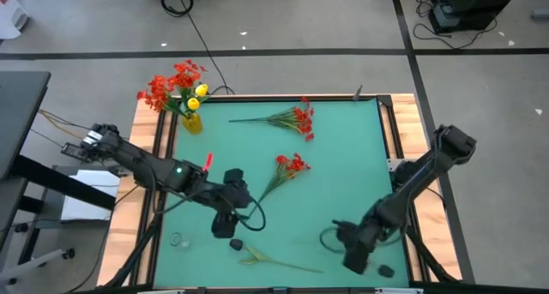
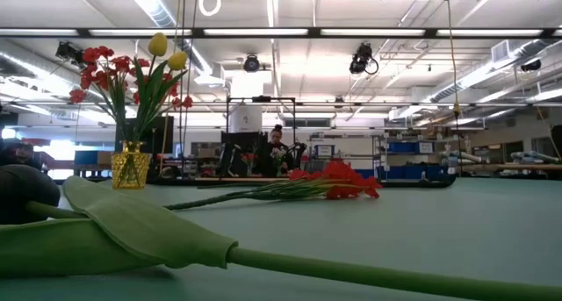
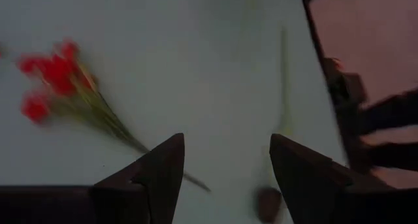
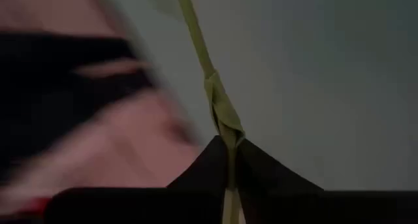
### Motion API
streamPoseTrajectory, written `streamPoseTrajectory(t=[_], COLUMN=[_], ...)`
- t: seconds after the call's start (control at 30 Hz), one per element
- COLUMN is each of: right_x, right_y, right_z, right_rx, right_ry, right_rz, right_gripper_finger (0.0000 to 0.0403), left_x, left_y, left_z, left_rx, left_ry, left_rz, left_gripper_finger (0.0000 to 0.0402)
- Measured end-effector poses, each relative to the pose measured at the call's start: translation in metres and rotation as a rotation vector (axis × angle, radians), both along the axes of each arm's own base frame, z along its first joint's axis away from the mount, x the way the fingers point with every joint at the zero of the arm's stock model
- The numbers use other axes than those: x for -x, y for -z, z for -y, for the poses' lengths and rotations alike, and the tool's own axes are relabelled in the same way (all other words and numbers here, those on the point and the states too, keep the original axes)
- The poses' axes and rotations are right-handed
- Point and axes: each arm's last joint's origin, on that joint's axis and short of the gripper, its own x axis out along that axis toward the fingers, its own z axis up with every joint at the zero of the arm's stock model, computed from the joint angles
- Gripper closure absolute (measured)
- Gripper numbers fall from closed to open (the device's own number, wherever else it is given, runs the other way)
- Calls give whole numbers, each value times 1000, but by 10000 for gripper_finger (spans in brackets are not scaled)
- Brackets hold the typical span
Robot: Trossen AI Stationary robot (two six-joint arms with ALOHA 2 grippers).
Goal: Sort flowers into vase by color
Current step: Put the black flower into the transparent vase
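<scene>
Flowers were all over the mat. Nearest me, my right gripper (image 4: pixel 230 160) had its fingers pinched on a green stem (image 4: pixel 222 113) at the front edge, well away from the vase (image 1: pixel 192 121). My left gripper (image 3: pixel 225 162) hung open closer in, near a red spray (image 1: pixel 292 165). Another spray (image 1: pixel 296 118) lay beside the vase, which already held red and yellow blooms.

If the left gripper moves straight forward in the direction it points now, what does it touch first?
Probably nothing close. The left gripper is open, and ahead of it lies bare green table. The red spray lies to one side of this line and a thin green stem to the other, though depth is uncertain.
</scene>
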Motion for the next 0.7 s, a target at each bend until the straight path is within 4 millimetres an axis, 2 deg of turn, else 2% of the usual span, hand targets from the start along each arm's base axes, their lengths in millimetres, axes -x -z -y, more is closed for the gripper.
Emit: streamPoseTrajectory(t=[0.17, 0.27, 0.33, 0.47, 0.57, 0.7], right_x=[-32, -47, -55, -68, -76, -85], right_y=[-36, -53, -61, -72, -75, -76], right_z=[19, 36, 48, 64, 72, 79], right_rx=[-244, -339, -408, -520, -619, -713], right_ry=[271, 575, 702, 804, 854, 842], right_rz=[153, 189, 197, 230, 185, 140], right_gripper_finger=[369, 375, 374, 364, 362, 363], left_x=[-17, -26, -31, -40, -48, -59], left_y=[-4, -4, -3, -2, 4, 14], left_z=[6, 10, 12, 16, 18, 23], left_rx=[-125, -205, -256, -339, -430, -570], left_ry=[79, 163, 209, 246, 277, 365], left_rz=[174, 248, 283, 348, 365, 389], left_gripper_finger=[170, 170, 170, 170, 170, 170])
